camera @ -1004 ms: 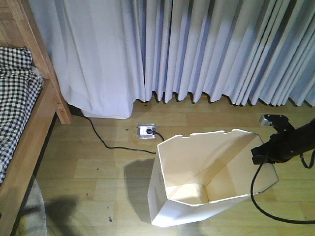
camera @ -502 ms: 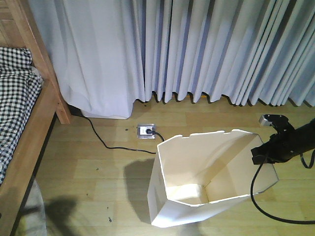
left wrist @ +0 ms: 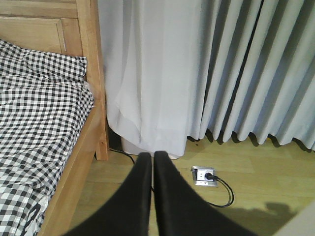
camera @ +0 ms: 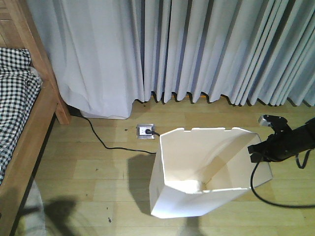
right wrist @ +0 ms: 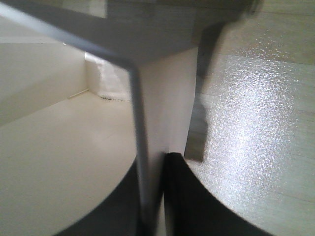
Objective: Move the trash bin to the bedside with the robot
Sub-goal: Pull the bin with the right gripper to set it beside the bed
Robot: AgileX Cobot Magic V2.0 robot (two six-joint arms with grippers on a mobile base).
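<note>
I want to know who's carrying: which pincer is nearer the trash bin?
Right. The right pincer is shut on the rim of the trash bin, one finger each side. The left pincer is shut empty, off the bin, pointing toward the curtain.

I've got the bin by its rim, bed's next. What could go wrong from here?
The right end effector pinches only the thin rim of the trash bin, so it could slip or tip the bin. The black cord and floor socket lie between bin and bed frame; the base may snag.
</note>
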